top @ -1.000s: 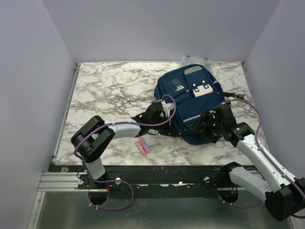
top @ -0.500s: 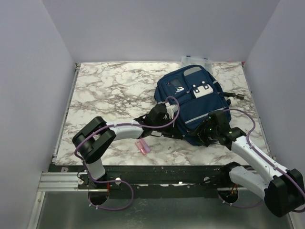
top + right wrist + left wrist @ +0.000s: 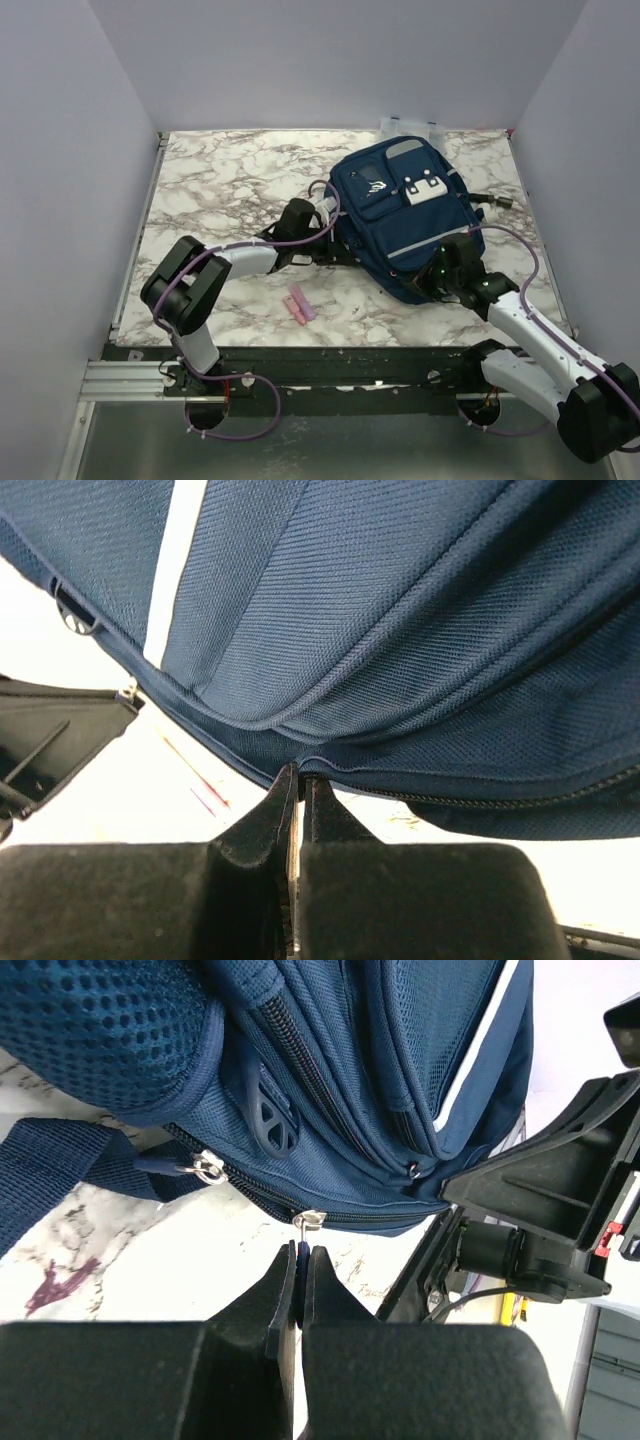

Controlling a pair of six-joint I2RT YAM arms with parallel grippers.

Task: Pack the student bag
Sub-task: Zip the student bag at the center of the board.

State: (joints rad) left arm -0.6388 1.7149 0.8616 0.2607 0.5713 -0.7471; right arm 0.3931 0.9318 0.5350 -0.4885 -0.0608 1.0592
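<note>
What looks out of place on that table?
A small pink item lies alone on the table, outside the backpack, which lies askew. The left hand pinches its zipper pull, and the right hand pinches its fabric.

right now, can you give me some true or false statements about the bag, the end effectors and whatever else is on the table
1. The left end effector is pinched shut on a zipper pull of the student bag. True.
2. The right end effector hangs open above the bag. False: it is shut on the bag's lower seam.
3. A pink item lies on the marble table, apart from the bag. True.
4. The clear plastic box sits at the near edge by the arm bases. False: it is at the far edge, behind the bag.
</note>
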